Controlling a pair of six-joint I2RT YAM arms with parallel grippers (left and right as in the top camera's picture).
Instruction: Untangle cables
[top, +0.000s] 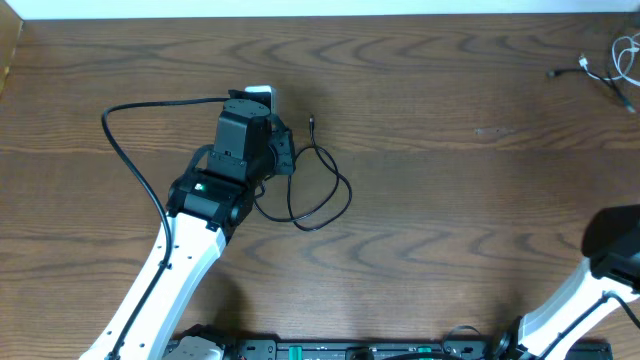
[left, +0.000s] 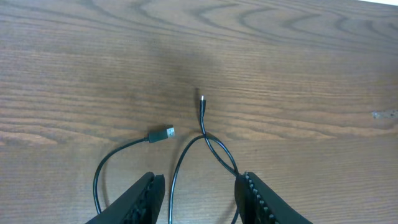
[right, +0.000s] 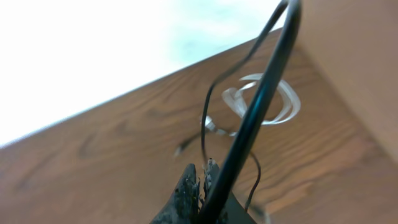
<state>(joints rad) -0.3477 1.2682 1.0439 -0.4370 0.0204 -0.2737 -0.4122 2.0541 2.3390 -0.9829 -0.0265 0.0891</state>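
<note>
Black cable (left: 207, 138) lies loose near centre, toward 9 o'clock | left gripper (left: 199, 186) straddles it, jaws open, gripping nothing | white cable (right: 231, 99) at 2 o'clock corner, well apart: seemingly separated | right gripper (right: 199, 177) closed, moving at 4 o'clock

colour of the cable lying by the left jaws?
Black cable; the left wrist view shows it best.

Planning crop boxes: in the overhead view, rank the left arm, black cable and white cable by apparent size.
1. left arm
2. black cable
3. white cable, smallest-looking, though the frame edge may cut it off.
</note>
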